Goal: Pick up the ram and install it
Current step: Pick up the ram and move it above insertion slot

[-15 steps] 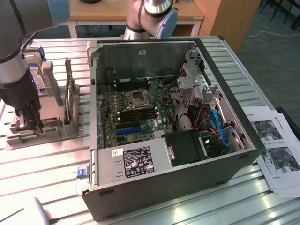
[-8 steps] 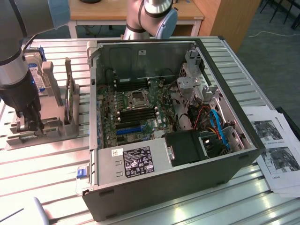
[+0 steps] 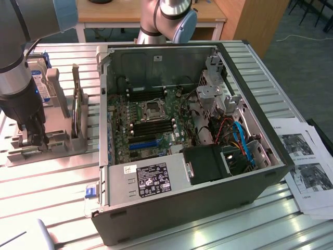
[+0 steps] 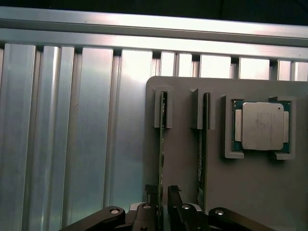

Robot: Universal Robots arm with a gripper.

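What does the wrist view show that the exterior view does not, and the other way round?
Wrist view: the ram standing on edge in the grey holder, a second stick beside it, a silver processor in its recess. Exterior view: the open computer case with its motherboard, a hard drive, printed papers. Both: the gripper down at the holder, and the slatted metal table.
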